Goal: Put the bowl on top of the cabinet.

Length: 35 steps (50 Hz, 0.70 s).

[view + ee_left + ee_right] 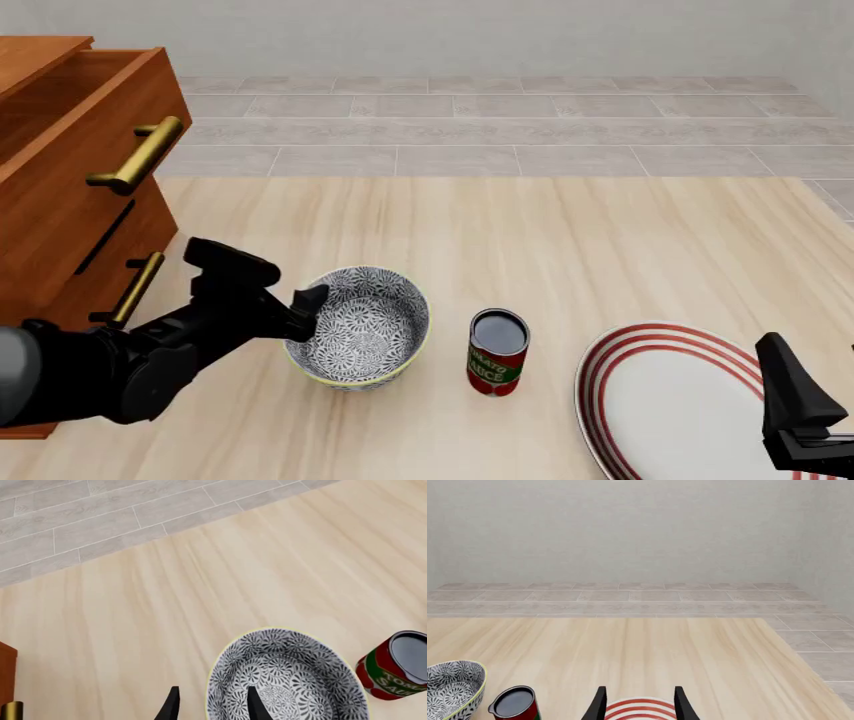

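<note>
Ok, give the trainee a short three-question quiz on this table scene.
1. True or false: the bowl already sits on top of the cabinet.
2. What stands between the bowl and the plate? A) a cup B) a can C) a spoon
3. Fill in: the left pincer has one finger inside the bowl and one outside its ____.

Key: 1 false, it rests on the table; 2 B; 3 rim.
</note>
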Each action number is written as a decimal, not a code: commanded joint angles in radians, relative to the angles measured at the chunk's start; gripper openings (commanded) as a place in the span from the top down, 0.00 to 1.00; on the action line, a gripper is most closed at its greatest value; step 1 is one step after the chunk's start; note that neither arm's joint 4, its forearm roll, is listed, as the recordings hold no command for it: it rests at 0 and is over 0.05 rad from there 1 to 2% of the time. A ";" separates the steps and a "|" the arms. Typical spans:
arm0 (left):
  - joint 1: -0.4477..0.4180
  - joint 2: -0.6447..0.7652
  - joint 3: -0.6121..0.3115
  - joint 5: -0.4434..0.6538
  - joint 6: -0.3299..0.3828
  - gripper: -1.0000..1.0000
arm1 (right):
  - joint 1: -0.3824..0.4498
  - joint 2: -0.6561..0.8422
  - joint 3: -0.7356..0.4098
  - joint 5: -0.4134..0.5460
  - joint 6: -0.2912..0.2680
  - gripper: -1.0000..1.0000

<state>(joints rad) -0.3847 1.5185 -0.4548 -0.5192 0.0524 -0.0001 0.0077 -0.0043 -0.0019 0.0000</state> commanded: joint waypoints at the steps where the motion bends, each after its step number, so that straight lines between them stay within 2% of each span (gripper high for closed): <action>1: 0.005 0.032 -0.008 -0.016 0.000 0.00 | 0.000 0.000 0.000 0.000 0.000 0.00; 35: 0.005 0.119 -0.038 -0.052 -0.004 0.00 | 0.000 0.000 0.000 0.000 0.000 0.00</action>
<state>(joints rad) -0.3768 1.6138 -0.4842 -0.5614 0.0504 -0.0001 0.0076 -0.0043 -0.0019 0.0000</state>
